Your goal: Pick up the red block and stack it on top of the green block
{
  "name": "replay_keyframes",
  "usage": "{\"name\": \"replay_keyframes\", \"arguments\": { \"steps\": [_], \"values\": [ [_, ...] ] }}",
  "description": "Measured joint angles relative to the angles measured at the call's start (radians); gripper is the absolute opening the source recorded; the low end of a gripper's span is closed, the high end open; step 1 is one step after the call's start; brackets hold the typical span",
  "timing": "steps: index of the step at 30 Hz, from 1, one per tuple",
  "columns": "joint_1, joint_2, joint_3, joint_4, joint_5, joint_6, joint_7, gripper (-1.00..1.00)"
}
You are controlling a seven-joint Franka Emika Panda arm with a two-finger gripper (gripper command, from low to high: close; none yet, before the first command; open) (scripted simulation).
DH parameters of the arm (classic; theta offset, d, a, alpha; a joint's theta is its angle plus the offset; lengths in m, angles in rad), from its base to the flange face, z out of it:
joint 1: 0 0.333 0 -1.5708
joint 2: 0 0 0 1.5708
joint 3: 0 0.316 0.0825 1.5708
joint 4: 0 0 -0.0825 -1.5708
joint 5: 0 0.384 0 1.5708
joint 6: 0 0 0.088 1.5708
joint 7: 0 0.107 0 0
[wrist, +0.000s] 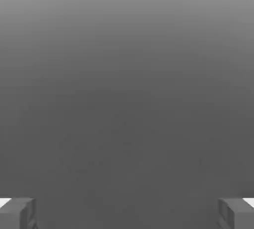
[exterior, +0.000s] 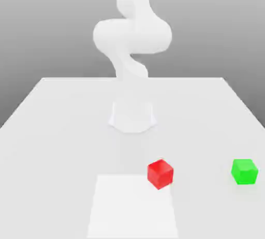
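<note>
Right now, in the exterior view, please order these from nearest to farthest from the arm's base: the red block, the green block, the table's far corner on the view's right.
1. red block, in front of the arm's base, slightly toward the exterior view's right.
2. green block, farther out on that side.
3. table's far corner, behind the base, to the right.

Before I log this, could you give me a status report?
Gripper open, empty. Red block on table, apart from green block. Nothing between them.

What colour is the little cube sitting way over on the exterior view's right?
Bright green. The green block shows best in the exterior view.
</note>
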Motion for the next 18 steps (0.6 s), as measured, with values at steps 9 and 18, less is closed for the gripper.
{"name": "replay_keyframes", "arguments": {
  "steps": [9,18],
  "values": [
    [0.097,0.272,-0.002,-0.276,0.006,0.214,-0.159,0.0],
    [0.19,0.657,0.008,-0.542,0.002,0.505,-0.322,0.0]
  ]
}}
